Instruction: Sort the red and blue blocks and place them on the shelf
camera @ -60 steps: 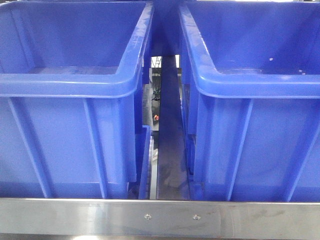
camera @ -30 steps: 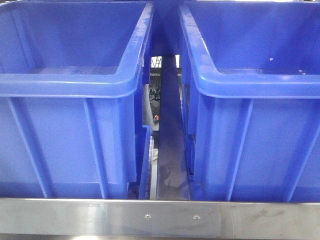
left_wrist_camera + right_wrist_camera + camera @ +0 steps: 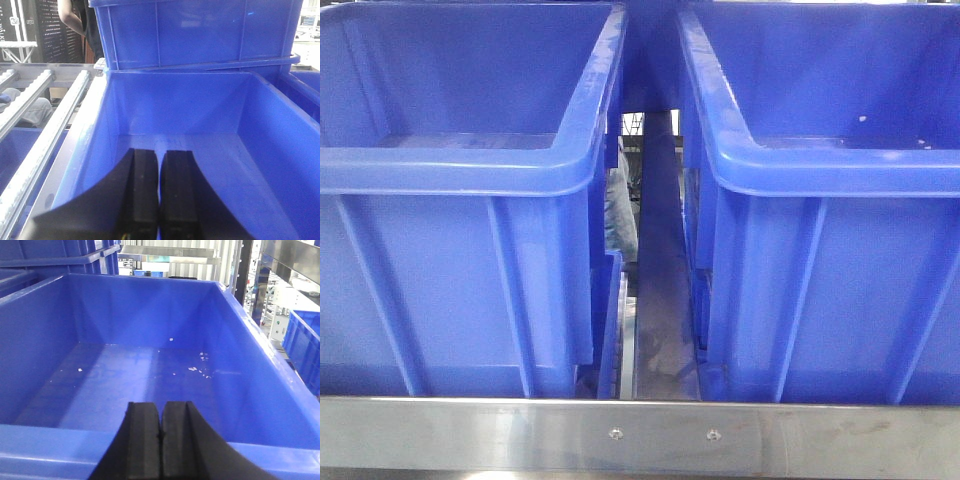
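Across the bottom of the front view runs the brushed stainless-steel shelf rail (image 3: 520, 436) with two small screws, and two large blue plastic crates (image 3: 450, 250) stand on it side by side, a narrow gap between them. Neither the red nor the blue block shows in any view. In the left wrist view the black left gripper (image 3: 159, 200) fills the lower centre, fingers pressed together and empty, over the left crate's interior (image 3: 200, 150). The black right gripper (image 3: 161, 440), likewise closed on nothing, sits at the lower centre above the right crate's near rim (image 3: 50, 450); white specks dot that crate's floor.
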`<action>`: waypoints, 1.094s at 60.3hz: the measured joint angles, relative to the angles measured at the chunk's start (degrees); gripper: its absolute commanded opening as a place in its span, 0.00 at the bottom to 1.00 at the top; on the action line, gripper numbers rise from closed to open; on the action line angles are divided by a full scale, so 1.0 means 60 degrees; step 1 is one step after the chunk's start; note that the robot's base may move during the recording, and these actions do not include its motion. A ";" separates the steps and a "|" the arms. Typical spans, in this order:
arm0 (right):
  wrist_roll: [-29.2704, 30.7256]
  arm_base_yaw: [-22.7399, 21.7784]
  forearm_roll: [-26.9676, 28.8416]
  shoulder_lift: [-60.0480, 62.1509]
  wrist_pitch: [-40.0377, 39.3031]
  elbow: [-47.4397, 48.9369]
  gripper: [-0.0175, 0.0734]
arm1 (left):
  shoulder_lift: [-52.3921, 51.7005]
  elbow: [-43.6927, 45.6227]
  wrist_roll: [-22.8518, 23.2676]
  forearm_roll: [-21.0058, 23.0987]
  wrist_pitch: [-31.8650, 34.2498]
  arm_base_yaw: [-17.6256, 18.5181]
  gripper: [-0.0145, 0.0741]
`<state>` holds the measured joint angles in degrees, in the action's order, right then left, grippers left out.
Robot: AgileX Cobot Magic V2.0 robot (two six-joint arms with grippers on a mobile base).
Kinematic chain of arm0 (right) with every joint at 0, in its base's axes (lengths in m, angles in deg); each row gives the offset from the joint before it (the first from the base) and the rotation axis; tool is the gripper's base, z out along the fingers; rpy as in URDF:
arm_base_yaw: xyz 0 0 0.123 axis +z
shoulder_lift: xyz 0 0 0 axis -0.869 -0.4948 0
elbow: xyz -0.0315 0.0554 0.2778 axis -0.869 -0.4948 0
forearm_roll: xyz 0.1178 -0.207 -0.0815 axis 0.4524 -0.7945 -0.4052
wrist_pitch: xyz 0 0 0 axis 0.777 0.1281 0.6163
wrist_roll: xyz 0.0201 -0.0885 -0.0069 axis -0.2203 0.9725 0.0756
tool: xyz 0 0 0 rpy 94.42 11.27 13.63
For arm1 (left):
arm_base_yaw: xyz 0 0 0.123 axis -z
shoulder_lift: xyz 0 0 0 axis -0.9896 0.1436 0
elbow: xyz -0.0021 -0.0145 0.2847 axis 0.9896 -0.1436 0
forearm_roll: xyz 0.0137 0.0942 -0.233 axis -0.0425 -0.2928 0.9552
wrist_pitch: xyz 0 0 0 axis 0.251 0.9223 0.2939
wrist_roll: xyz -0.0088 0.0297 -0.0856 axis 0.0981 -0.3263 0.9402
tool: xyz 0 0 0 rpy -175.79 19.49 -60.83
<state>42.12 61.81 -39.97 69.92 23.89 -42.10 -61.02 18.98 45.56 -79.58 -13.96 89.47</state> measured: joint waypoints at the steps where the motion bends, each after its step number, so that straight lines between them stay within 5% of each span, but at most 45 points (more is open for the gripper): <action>1: 0.0000 0.0000 0.0000 0.0000 0.0000 0.0000 0.25 | 0.0000 0.0000 0.0000 0.0000 0.0000 0.0000 0.30; 59: 0.0000 0.0000 0.0221 0.0000 0.0000 0.0000 0.25 | 0.0000 -0.0036 0.0000 -0.0018 0.0019 0.0000 0.31; 66: 0.0000 0.0000 0.0221 0.0000 -0.0015 0.0000 0.25 | -0.0040 -0.0384 -0.0351 0.0130 0.0698 -0.0271 0.30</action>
<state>42.12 61.81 -38.64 69.92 23.80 -42.10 -61.27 16.67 43.45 -78.80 -9.77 87.85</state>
